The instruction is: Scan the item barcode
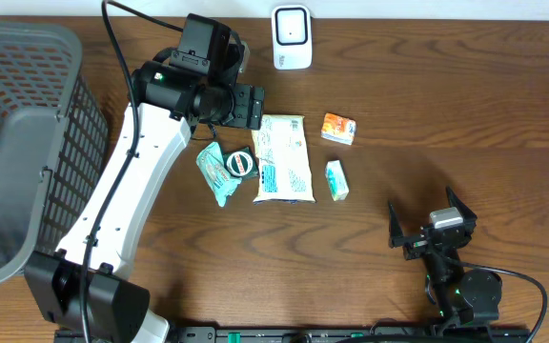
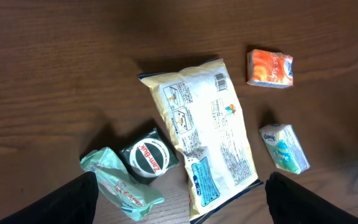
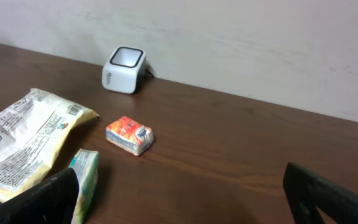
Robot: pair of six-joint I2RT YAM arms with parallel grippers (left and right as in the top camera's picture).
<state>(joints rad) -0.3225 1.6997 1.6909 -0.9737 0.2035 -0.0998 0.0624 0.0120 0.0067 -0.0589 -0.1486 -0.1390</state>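
Several items lie mid-table: a cream snack bag (image 1: 283, 158) (image 2: 204, 137) with its printed back up, an orange packet (image 1: 338, 128) (image 2: 270, 68) (image 3: 129, 135), a small teal-and-white packet (image 1: 336, 180) (image 2: 284, 147) (image 3: 84, 180), a green packet (image 1: 214, 174) (image 2: 122, 185) and a dark square Zam-Buk box (image 1: 240, 162) (image 2: 148, 157). The white barcode scanner (image 1: 292, 38) (image 3: 124, 70) stands at the table's back edge. My left gripper (image 1: 251, 107) (image 2: 180, 186) hovers open above the bag and box, holding nothing. My right gripper (image 1: 429, 217) (image 3: 179, 180) is open and empty near the front right.
A large grey mesh basket (image 1: 17, 143) fills the left side of the table. The left arm's white link (image 1: 127, 191) stretches diagonally from the front left toward the items. Bare wood (image 1: 465, 114) lies right of the orange packet.
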